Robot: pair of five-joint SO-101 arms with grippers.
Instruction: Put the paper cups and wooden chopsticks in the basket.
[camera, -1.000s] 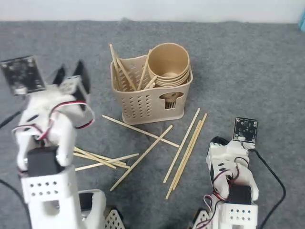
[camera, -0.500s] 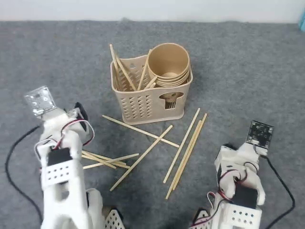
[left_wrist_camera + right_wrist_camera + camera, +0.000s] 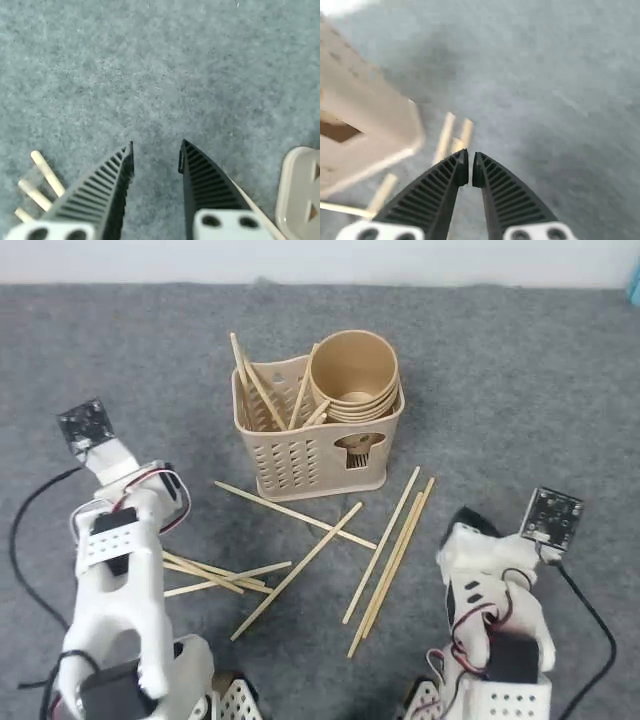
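Note:
A beige slotted basket stands mid-table and holds stacked paper cups and several upright wooden chopsticks. More chopsticks lie loose on the carpet in front of it: a group to the right, two crossed diagonal ones, and a cluster near the left arm. My left gripper is open over bare carpet, with chopstick ends beside one finger. My right gripper is shut with nothing in it, low over the carpet and pointing at chopstick ends by the basket.
Grey carpet covers the whole table. The left arm and right arm stand at the near edge on either side of the loose chopsticks. A basket corner shows in the left wrist view.
The left arm has come down from its raised pose and drawn back toward its base. The right arm rose slightly, and its dark tip now points forward.

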